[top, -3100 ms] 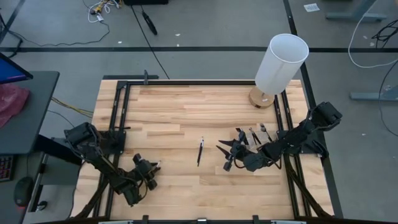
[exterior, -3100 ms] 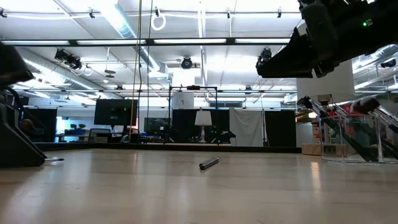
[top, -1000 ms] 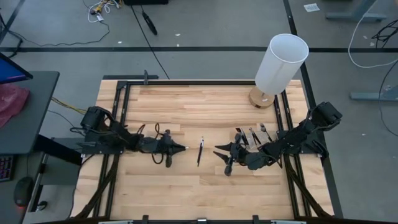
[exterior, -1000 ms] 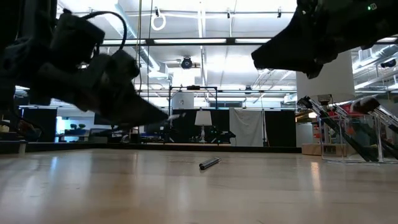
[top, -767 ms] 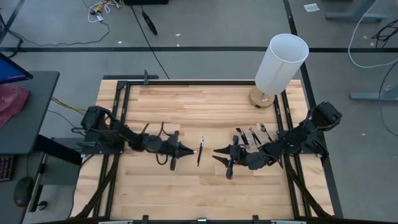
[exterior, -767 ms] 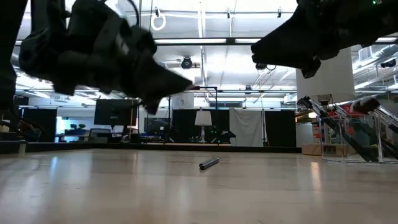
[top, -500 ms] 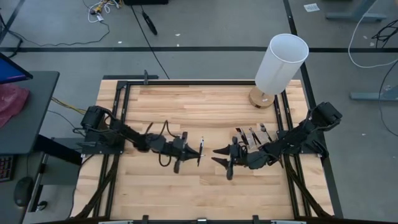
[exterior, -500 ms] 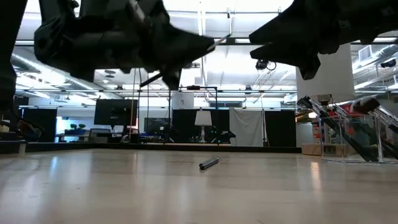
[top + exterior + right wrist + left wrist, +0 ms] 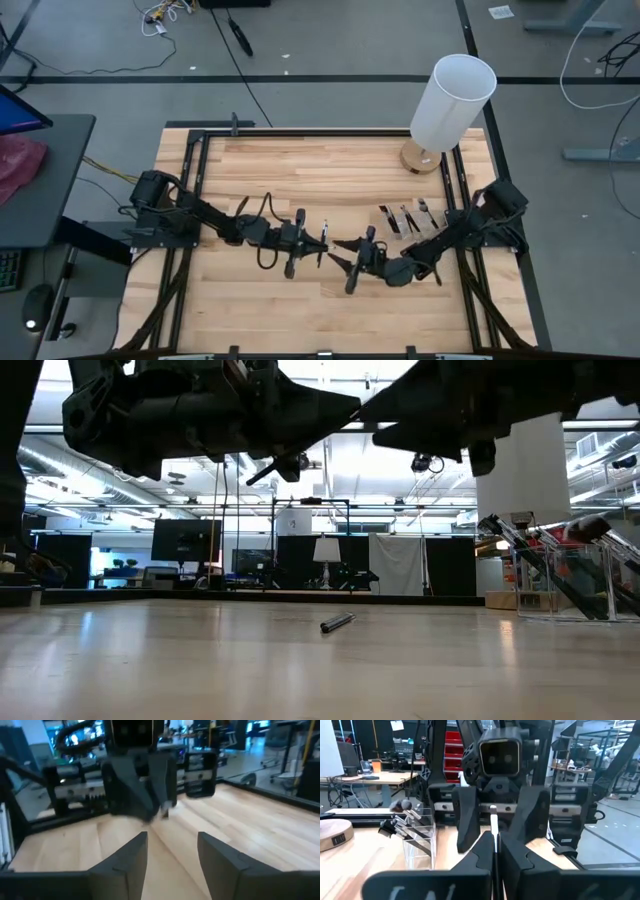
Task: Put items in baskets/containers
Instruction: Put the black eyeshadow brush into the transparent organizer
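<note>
My left gripper (image 9: 318,241) is over the table's middle, shut on a thin brush (image 9: 493,822) that points at my right gripper. My right gripper (image 9: 336,252) faces it from close by, open and empty; its two fingers (image 9: 468,820) show on either side of the brush's free end. Whether they touch the brush cannot be told. Another dark brush (image 9: 337,622) lies flat on the table below both grippers. The clear holder (image 9: 405,218) stands at the right with several brushes leaning in it; it also shows in the low view (image 9: 570,580). My left gripper pinches the thin brush between its two shut fingers (image 9: 482,854). The brush lies along the fingers and its pale free end (image 9: 493,815) sticks out past their tips toward the table's right. The gripper is level and the brush is clear of the table.
A tall white cylinder on a round wooden base (image 9: 450,105) stands at the far right corner. Black rails (image 9: 190,200) run along the table's left and right sides. Bare wood lies toward the near and far edges.
My left gripper has gone toward the table's right edge with the brush, up to my right gripper. My right gripper has gone toward the table's left and a little nearer, staying open. The brush on the table has kept its place.
</note>
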